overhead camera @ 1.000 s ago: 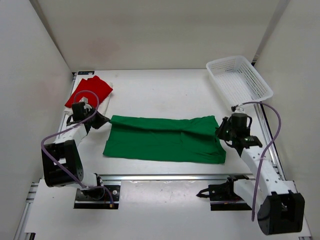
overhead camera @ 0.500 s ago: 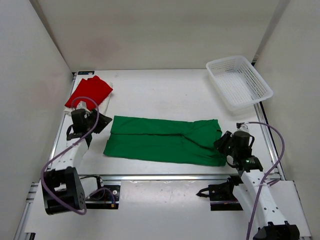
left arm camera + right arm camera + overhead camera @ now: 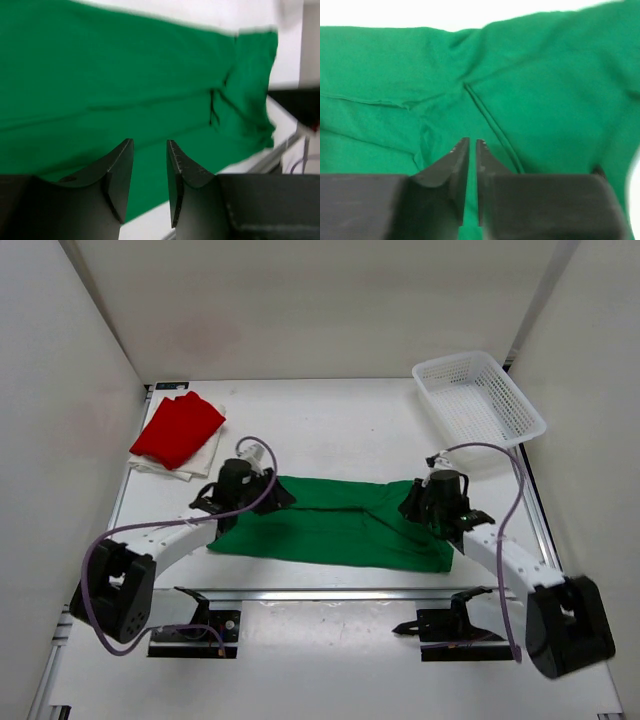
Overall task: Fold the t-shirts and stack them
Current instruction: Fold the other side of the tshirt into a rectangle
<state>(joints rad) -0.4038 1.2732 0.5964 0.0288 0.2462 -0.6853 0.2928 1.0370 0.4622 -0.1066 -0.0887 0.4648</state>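
Red t-shirt (image 3: 177, 427) folded atop white t-shirt (image 3: 205, 456), upper left: we judge those done. Green t-shirt (image 3: 335, 525) mid-frame, long flat strip; we reckon crosswise folds and stacking not yet done. Left gripper (image 3: 149, 145) over its left end, jaws apart, empty. Right gripper (image 3: 472, 143) over right end, jaws nearly together, empty.

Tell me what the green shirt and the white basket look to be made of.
The green t-shirt looks like soft matte knit cloth, probably cotton: it creases and shows a stitched seam. The basket looks like rigid white plastic, judging by its perforated mesh walls.
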